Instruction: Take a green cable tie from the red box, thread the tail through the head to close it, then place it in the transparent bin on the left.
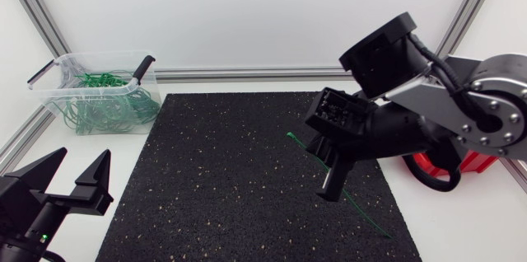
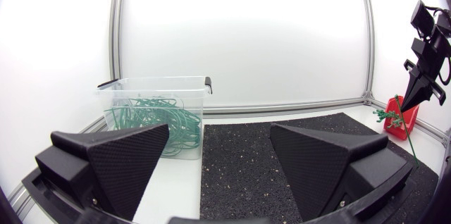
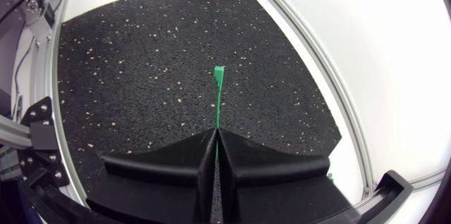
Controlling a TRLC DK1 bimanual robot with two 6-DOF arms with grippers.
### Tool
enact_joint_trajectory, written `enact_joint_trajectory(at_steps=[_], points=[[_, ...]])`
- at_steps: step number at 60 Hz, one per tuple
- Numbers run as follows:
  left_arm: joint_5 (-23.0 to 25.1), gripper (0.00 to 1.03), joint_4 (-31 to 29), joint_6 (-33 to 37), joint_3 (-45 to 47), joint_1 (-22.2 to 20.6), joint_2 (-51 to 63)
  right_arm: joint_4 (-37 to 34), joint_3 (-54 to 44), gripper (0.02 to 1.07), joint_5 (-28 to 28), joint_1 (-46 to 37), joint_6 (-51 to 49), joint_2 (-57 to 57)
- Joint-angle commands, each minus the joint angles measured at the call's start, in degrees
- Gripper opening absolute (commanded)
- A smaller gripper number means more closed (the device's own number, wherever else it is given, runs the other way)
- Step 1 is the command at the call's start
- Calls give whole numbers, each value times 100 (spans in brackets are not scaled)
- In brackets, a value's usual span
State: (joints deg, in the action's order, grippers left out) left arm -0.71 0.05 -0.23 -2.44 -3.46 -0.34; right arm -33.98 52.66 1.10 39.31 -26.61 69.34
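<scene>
Pinching green cable tie (image 1: pixel 363 212) mid-length, right claw (image 1: pixel 329 186) holds its axis 10-to-4 o'clock, with open left claw (image 1: pixel 82 161) at 9 o'clock.

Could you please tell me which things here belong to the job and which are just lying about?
Job: thin green plastic cable tie, in shut right gripper; red plastic box; transparent plastic bin holding looped green ties; open left gripper.
Lying about: black speckled mat.
</scene>
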Motion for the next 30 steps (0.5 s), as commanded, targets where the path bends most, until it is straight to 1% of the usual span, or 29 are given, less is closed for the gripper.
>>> enact_joint_trajectory(at_steps=[1, 9, 13, 22, 26, 28, 29, 30], points=[[-26, 100, -155, -56, 217, -14, -28, 330, -283, 8, 602, 446, 279, 317], [-26, 100, -155, -56, 217, -14, -28, 946, -573, 8, 1674, 1044, 297, 844], [-26, 100, -155, -47, 217, -14, -28, 1156, -652, 8, 2052, 1246, 332, 1205], [-26, 100, -164, -56, 217, 4, -19, 1666, -775, 8, 2649, 1633, 350, 1978], [-26, 100, -164, -47, 217, -5, -28, 1710, -758, 8, 2737, 1791, 402, 2268], [-26, 100, -164, -47, 217, -5, -19, 1693, -740, 11, 2737, 1879, 455, 2400], [-26, 100, -164, -47, 217, -5, -19, 1684, -731, 16, 2737, 1905, 490, 2435], [-26, 100, -164, -47, 217, -5, -19, 1666, -731, 22, 2737, 1949, 508, 2479]])
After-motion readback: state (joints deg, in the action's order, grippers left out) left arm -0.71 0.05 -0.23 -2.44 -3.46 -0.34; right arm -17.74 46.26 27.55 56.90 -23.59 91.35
